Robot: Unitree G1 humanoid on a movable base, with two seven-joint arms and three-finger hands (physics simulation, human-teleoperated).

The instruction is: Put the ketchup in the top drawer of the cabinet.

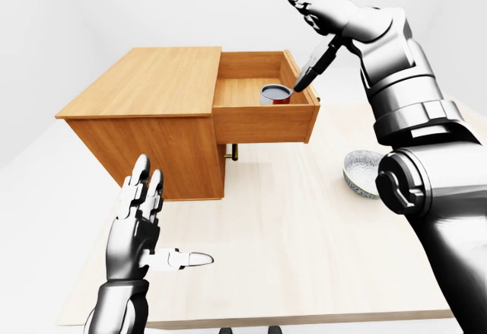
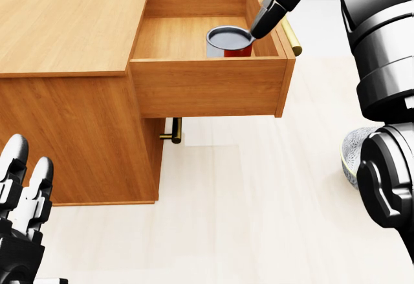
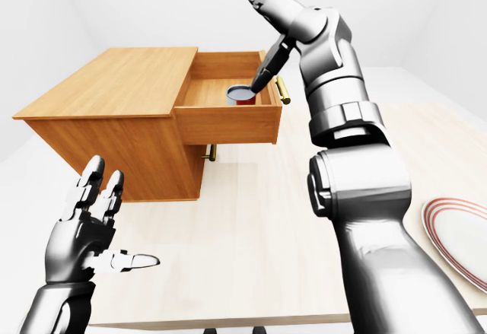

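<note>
Pale wooden tabletop (image 1: 289, 220) is stretching under everything, with blank white walls behind it. On it, the ketchup (image 2: 229, 41) is standing upright inside the pulled-out top drawer (image 2: 207, 87) of the cabinet (image 1: 144, 121), toward the drawer's right wall in the head view, its flat grey end facing up. Judging by its look, it is a stiff, smooth-sided container, probably light and a little slippery; if it needs another grasp, the round body from above or the side seems the safest place, since the label offers no ridge. The right hand (image 1: 319, 26) is hovering just above and to the right of it with fingers spread apart, gripping nothing, one dark fingertip pointing down near the rim. The drawer walls are enclosing the container closely on the right, leaving free floor to its left. A brass handle (image 2: 292, 38) is projecting from the drawer's outer face. The left hand (image 1: 141, 220) is waiting low at the left, fingers splayed, holding nothing. A patterned bowl (image 1: 364, 173) is sitting well apart on the right, and a plate (image 3: 460, 235) farther out.
</note>
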